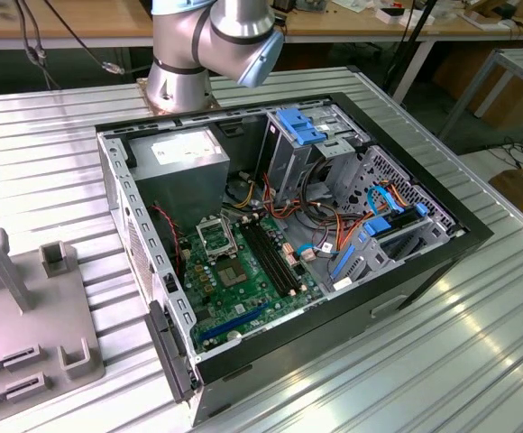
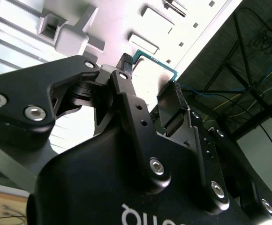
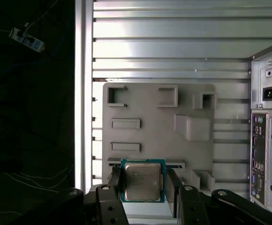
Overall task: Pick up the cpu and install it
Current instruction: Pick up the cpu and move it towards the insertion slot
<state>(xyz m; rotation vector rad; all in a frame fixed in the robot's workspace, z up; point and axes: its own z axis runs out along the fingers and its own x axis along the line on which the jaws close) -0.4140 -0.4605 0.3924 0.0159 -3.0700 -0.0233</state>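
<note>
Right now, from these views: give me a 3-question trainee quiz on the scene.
1. True or false: the gripper is shut on the cpu.
2. In the first wrist view, what lies behind the cpu? A) grey fixture tray B) keyboard C) monitor
3. Fill in: in the exterior view, the open computer case rests on a ribbed metal ____.
Key: 1 true; 2 A; 3 table.

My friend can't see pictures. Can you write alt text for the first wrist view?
A gripper holds a cpu by two opposite edges, above a grey tray. The tray lies on a ribbed metal table, beside the back of a computer case.
</note>
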